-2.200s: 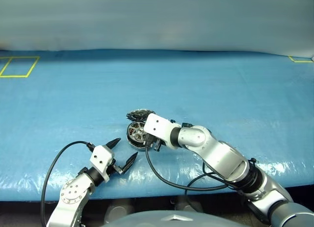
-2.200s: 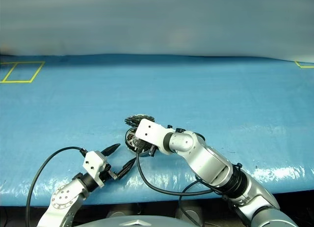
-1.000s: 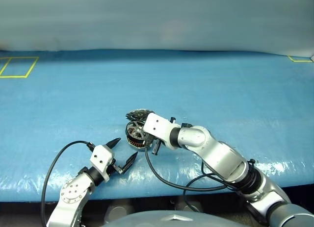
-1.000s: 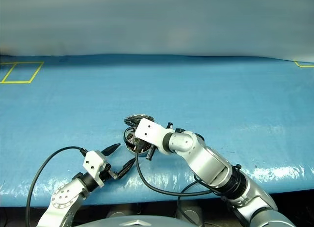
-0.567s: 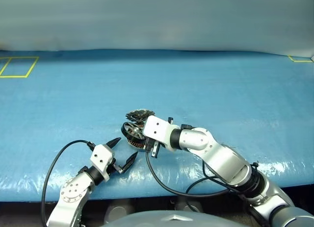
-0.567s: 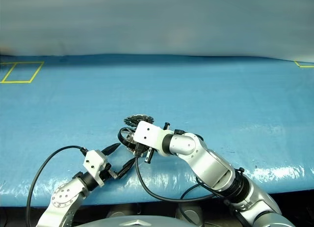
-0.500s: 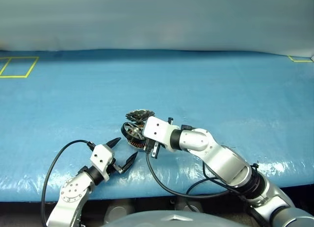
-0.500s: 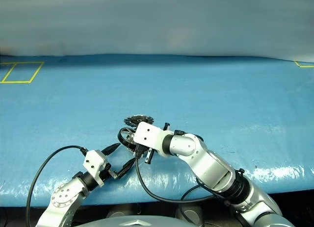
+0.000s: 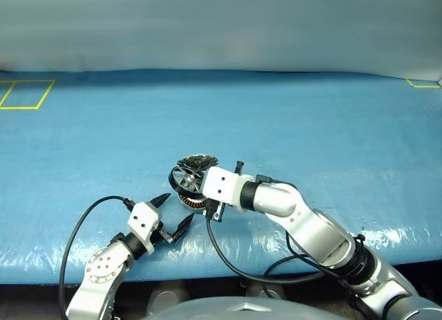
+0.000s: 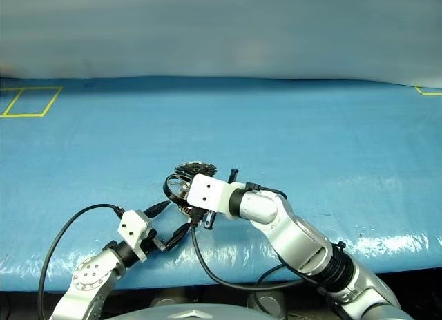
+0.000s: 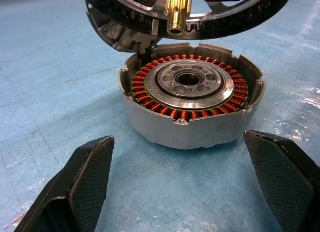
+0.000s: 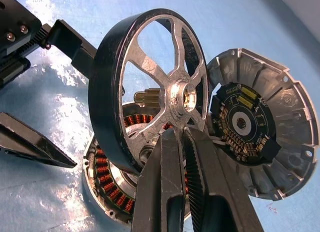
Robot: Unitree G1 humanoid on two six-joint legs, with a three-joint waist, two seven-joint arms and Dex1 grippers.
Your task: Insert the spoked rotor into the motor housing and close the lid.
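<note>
The spoked rotor [image 12: 107, 91], dark-rimmed with silver spokes and a brass shaft, hangs tilted just above the motor housing [image 11: 192, 129]. My right gripper [image 12: 182, 137] is shut on one of its spokes near the hub. The housing sits on the blue table with copper windings showing around its pale hub. Its scallop-edged lid [image 12: 255, 132] stands swung open behind it, its inner face showing. My left gripper [image 9: 179, 206] is open, low on the table just in front of the housing, one finger to each side and apart from it.
A blue sheet [image 9: 311, 126] covers the table, whose front edge runs beneath my arms. Yellow tape squares mark the far left [image 9: 26, 93] and far right [image 9: 423, 83] corners. Black cables [image 9: 72, 233] loop from both wrists.
My right gripper has rolled and lifted the rotor, so it now stands higher, more tilted and slightly further left over the housing. The left arm has stayed still.
</note>
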